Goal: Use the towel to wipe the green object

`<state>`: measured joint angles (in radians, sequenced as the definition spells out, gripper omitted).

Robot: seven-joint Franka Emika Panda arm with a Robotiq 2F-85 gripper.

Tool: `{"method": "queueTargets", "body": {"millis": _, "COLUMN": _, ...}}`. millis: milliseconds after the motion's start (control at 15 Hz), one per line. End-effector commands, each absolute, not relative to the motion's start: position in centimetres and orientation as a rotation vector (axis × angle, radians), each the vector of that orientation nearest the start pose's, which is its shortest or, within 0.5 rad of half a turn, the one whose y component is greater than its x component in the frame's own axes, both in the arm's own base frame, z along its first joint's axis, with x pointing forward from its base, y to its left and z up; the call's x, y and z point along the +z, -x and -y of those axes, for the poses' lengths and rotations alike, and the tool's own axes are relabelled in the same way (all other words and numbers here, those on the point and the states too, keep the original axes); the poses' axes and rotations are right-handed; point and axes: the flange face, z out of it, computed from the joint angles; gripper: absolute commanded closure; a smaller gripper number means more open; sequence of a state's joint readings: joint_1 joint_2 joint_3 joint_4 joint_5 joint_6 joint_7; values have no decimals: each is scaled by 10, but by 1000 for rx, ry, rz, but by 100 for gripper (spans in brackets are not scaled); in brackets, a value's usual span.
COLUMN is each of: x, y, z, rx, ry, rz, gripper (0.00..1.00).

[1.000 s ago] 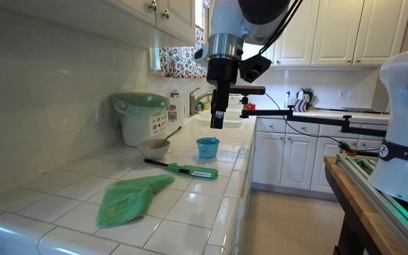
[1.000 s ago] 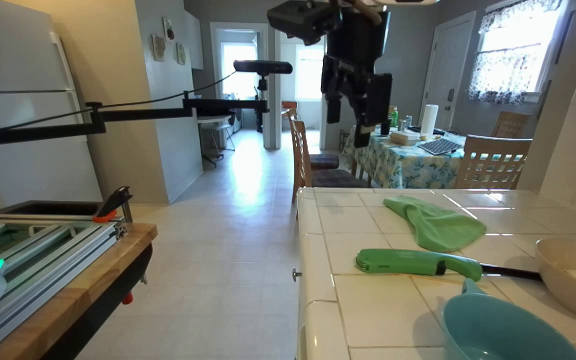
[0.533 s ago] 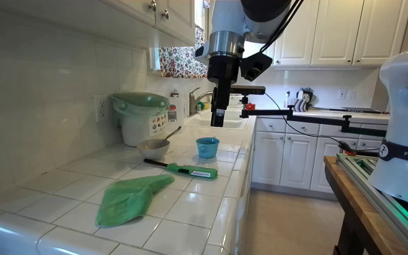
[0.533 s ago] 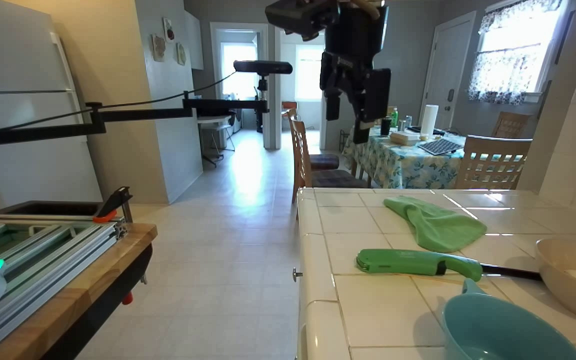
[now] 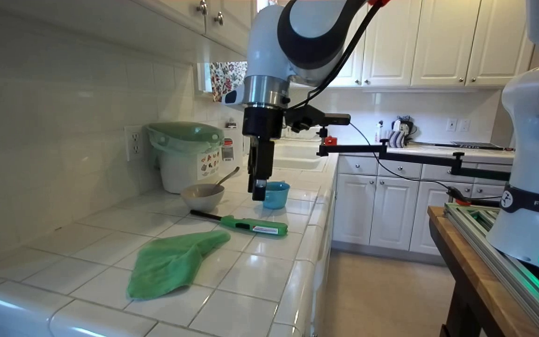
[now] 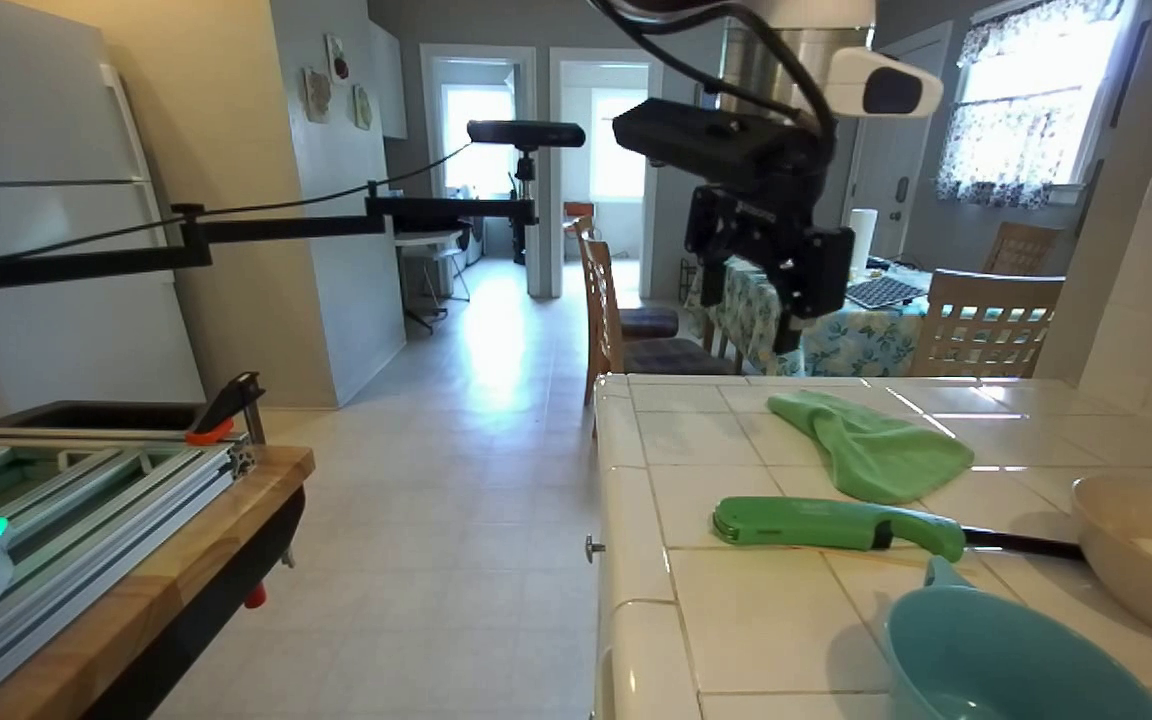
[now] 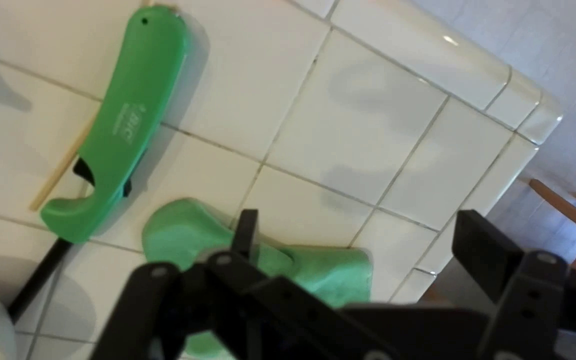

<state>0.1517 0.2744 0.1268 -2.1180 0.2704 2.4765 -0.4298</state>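
Observation:
The green towel point(image 5: 171, 264) lies crumpled on the white tiled counter, and shows in an exterior view point(image 6: 876, 450). In the wrist view the towel point(image 7: 338, 272) is partly hidden behind my gripper. The green object is a lighter point(image 5: 255, 226) with a black barrel, lying flat beside the towel; it also shows in an exterior view point(image 6: 806, 523) and in the wrist view point(image 7: 130, 120). My gripper point(image 7: 358, 230) is open and empty, pointing down above the counter, apart from both. It also shows in both exterior views point(image 5: 259, 189) point(image 6: 749, 315).
A blue cup point(image 5: 279, 196) and a bowl point(image 5: 199, 199) with a spoon stand behind the lighter. The lighter's barrel tip is close to the bowl. A lidded bin point(image 5: 180, 161) stands by the tiled wall. The counter's rounded edge point(image 7: 433, 60) drops to the floor.
My gripper has come down; it moved left in one exterior picture and right in the opposite one. It stays open. The towel and the lighter have not moved.

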Motion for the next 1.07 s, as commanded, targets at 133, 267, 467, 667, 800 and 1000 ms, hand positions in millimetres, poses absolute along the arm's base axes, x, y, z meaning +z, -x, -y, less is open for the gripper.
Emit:
{"method": "queueTargets", "body": {"millis": 133, "x": 263, "y": -623, "z": -162, "rx": -157, "ry": 2812, "rz": 1058, "gripper": 0}}
{"method": "queueTargets", "body": {"millis": 267, "x": 255, "y": -640, "z": -165, "rx": -173, "ry": 2789, "rz": 1131, "gripper": 0}}
{"method": "queueTargets", "body": {"millis": 467, "x": 244, "y": -660, "z": -173, "rx": -212, "ry": 2737, "rz": 1204, "gripper": 0}}
{"method": "queueTargets", "body": {"millis": 667, "x": 234, "y": -670, "z": -183, "rx": -231, "ry": 2693, "rz": 1249, "gripper": 0}}
{"method": "queueTargets", "body": {"millis": 800, "x": 225, "y": -673, "z": -189, "rx": -224, "ry": 2680, "rz": 1273, "gripper": 0}}
{"method": "queueTargets", "body": {"millis": 1000, "x": 210, "y": -676, "z": -197, "rx": -208, "ry": 2690, "rz": 1317, "gripper": 0}}
